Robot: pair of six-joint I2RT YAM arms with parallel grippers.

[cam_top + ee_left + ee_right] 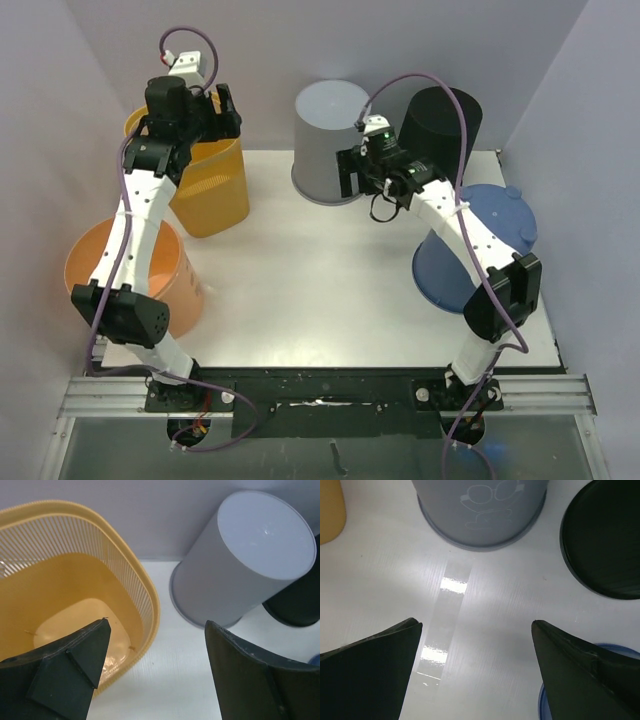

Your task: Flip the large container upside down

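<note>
Left gripper [156,625]: jaws spread wide, empty, above the upright yellow basket [127,575].
Right gripper [476,624]: jaws spread wide, empty, near the upturned grey bin [480,510].

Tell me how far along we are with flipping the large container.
Done: no flip yet; the grey bin already stands base up. In hand: the left gripper, open, hovers above the yellow basket, which is mouth up and not gripped. The right gripper is open and holds nothing. Left: close on the rim, lift and invert the basket, if that is the target.
</note>
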